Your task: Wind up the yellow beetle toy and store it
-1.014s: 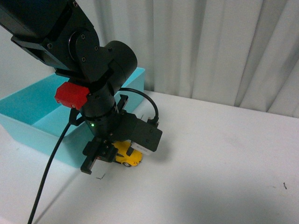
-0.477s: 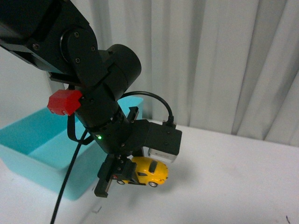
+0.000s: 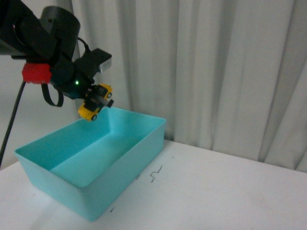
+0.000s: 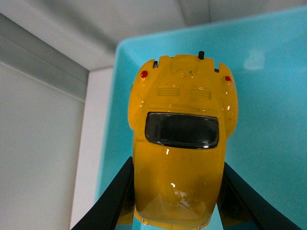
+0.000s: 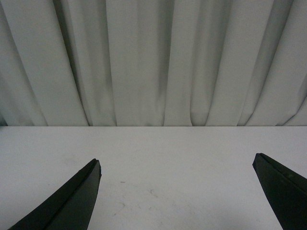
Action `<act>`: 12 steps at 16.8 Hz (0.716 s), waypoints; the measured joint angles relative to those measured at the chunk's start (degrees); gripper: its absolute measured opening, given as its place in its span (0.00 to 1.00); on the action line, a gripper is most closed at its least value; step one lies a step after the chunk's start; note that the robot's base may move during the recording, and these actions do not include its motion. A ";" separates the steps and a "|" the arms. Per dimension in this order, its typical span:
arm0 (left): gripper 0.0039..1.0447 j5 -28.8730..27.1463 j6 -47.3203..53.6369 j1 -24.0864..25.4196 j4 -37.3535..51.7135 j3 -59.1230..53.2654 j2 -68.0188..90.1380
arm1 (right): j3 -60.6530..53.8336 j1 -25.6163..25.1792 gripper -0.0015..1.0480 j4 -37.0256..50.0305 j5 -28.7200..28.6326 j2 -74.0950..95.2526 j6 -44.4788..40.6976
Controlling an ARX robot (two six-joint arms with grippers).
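The yellow beetle toy (image 3: 94, 103) is in the air, clear of every surface, above the far left corner of the teal bin (image 3: 53, 182). My left gripper (image 3: 98, 99) is closed on it. In the left wrist view my two dark fingers (image 4: 112, 194) press against the car's flanks at the end nearer my wrist. The roof faces the camera.

Long axis: in the left wrist view it runs along my fingers. The tail, with its two red lamps, vent slats and dark rear window, points out past my fingertips, and the bin's teal inside lies behind it. In the front view the axis is steeply tilted, with one end low and to the left and the other high and to the right. From that view I cannot tell which end is the low one.

Left arm: black, raised high at the left of the front view. It has a red block (image 3: 36, 73) on the wrist, a small green light (image 3: 76, 82) beside it, and a black cable (image 3: 9, 124) hanging down.

The bin stands open-topped on the white table (image 3: 230, 191), with small dark marks (image 3: 156, 173) just beside its right wall. A pale pleated curtain (image 3: 216, 72) hangs behind.

My right gripper (image 5: 176, 158) has its fingers spread wide and grips nothing. The table shows between them, with the curtain beyond.
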 joint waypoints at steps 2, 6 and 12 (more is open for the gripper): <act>0.39 -2.01 0.37 -0.07 -0.35 0.04 5.81 | 0.00 0.00 0.94 0.00 -0.02 0.00 0.00; 0.39 -3.28 0.33 -0.11 0.20 0.04 8.04 | 0.00 0.00 0.94 0.02 -0.02 0.00 0.00; 0.39 -3.43 -0.35 -0.48 1.20 0.07 10.60 | 0.00 0.00 0.94 0.00 -0.02 0.00 0.00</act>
